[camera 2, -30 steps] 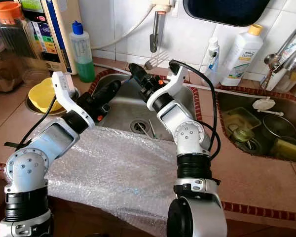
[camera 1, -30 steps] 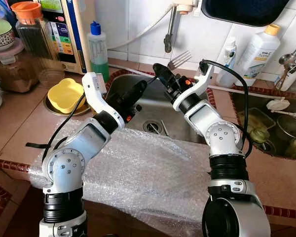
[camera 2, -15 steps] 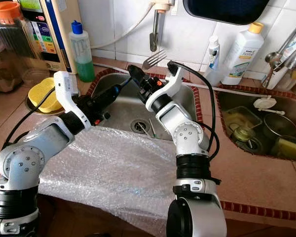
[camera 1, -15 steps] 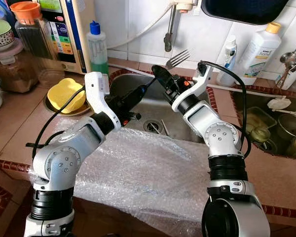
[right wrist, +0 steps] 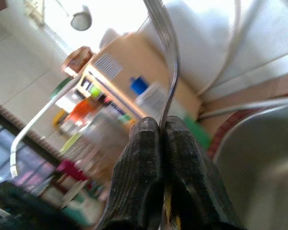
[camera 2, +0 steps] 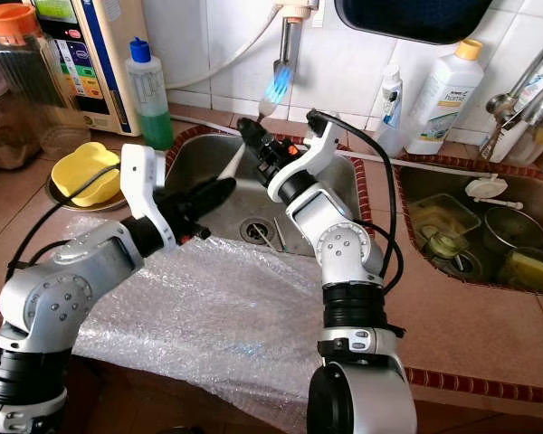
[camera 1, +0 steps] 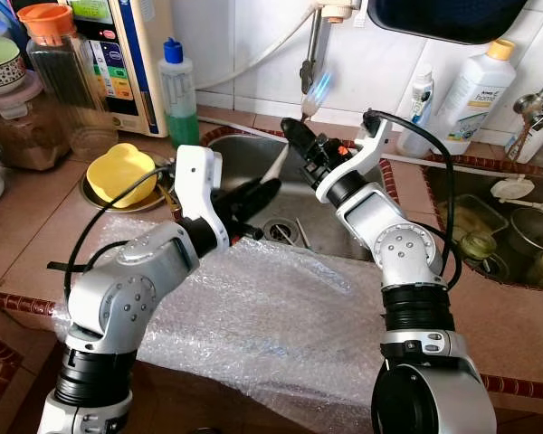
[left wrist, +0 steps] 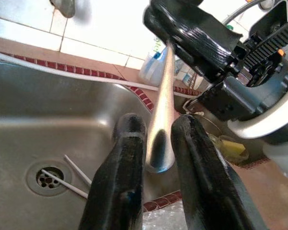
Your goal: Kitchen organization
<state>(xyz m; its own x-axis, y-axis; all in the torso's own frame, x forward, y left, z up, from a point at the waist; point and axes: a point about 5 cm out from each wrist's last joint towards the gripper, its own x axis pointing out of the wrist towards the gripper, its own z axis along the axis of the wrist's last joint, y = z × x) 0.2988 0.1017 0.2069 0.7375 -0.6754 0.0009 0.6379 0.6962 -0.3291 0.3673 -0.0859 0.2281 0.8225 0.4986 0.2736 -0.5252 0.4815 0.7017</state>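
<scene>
A fork (camera 1: 313,93) stands over the sink (camera 1: 244,155), tines up and blurred, its neck pinched tight in the right gripper (camera 1: 296,131), whose arm bends up from the counter edge. The left gripper (left wrist: 156,143), arm stretched across bubble wrap (camera 1: 281,316), has its fingers (left wrist: 129,158) slightly parted around the handle end.

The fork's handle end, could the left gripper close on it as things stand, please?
Probably yes: the left gripper is open with the fork handle's free end already between its fingers, while the right gripper holds the fork higher up.
</scene>
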